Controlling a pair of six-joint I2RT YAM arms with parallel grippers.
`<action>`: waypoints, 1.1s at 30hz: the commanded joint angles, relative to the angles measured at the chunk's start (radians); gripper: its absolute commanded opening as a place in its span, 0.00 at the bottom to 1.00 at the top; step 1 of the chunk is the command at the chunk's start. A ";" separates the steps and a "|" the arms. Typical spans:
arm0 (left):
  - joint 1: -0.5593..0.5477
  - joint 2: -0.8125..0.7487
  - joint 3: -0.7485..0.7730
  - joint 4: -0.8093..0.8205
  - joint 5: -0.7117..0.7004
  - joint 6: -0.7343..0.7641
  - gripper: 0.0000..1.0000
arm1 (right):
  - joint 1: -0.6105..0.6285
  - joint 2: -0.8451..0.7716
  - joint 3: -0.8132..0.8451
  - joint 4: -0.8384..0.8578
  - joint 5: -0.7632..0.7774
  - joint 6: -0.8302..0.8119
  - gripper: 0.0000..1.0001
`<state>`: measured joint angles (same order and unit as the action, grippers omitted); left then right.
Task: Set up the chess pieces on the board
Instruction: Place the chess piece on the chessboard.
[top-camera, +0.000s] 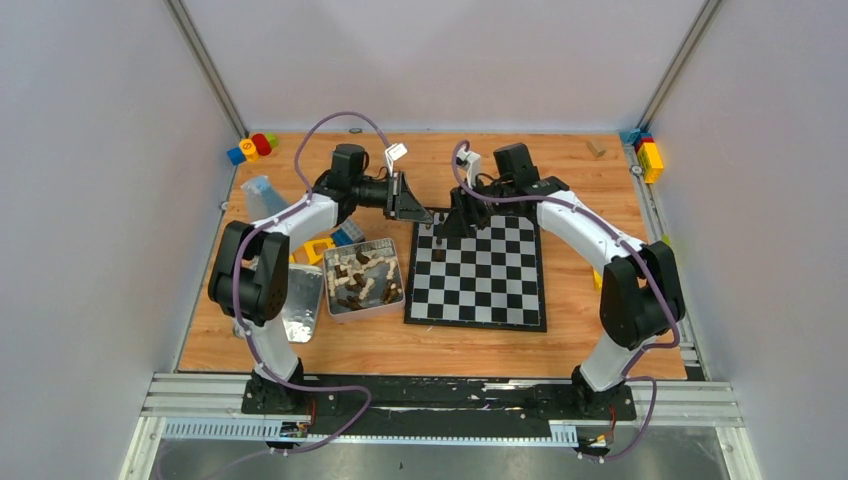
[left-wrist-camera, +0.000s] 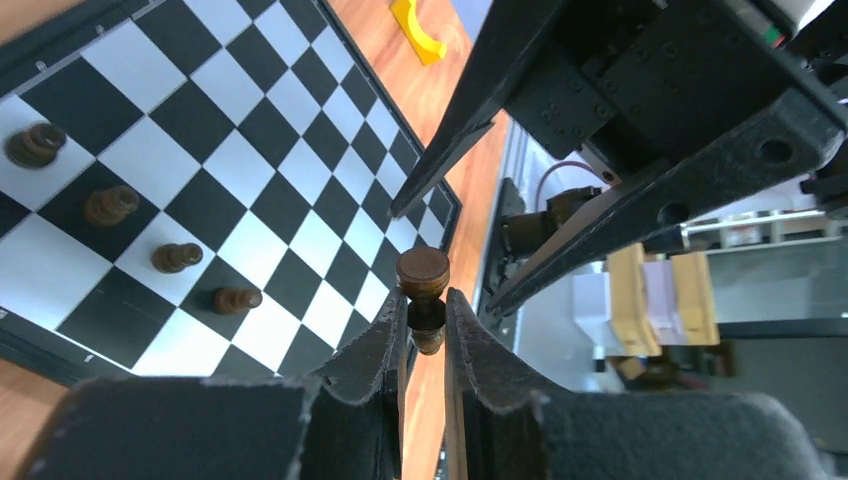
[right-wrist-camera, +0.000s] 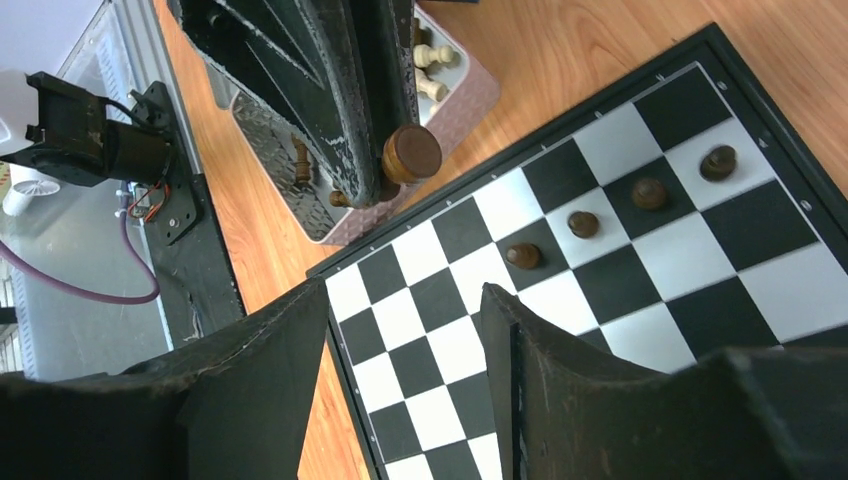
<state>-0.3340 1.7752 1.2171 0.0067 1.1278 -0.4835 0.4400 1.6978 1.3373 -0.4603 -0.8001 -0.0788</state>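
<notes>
The board (top-camera: 500, 285) lies at the table's middle, with a row of several dark brown chess pieces (right-wrist-camera: 583, 224) along its far-left edge. In the left wrist view the same row (left-wrist-camera: 110, 204) runs across the checks (left-wrist-camera: 260, 110). My left gripper (left-wrist-camera: 425, 300) is shut on a dark brown piece (left-wrist-camera: 423, 272), held just off that corner (top-camera: 428, 212). Facing it over the corner squares, my right gripper (right-wrist-camera: 405, 300) is open and holds nothing. The held piece (right-wrist-camera: 411, 153) shows between the left fingers (right-wrist-camera: 340, 90) in the right wrist view.
A metal tin (top-camera: 395, 300) left of the board holds cream and brown pieces (top-camera: 360, 275). Its lid (top-camera: 298, 305) lies further left. Coloured bricks (top-camera: 252, 147) sit at the back left, others (top-camera: 648, 155) at the back right, and a yellow one (top-camera: 318, 250) by the tin.
</notes>
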 joint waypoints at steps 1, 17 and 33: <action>-0.003 0.052 -0.028 0.195 0.083 -0.220 0.20 | -0.033 -0.061 -0.025 0.047 -0.039 0.020 0.58; -0.094 -0.038 0.043 -0.361 -0.067 0.394 0.21 | -0.059 0.047 -0.011 0.086 -0.315 0.150 0.52; -0.190 -0.186 0.000 -0.429 -0.413 0.665 0.20 | -0.068 0.134 -0.002 0.113 -0.349 0.249 0.48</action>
<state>-0.4984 1.6531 1.2221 -0.3992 0.8207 0.0799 0.3805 1.8130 1.3079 -0.3943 -1.1099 0.1314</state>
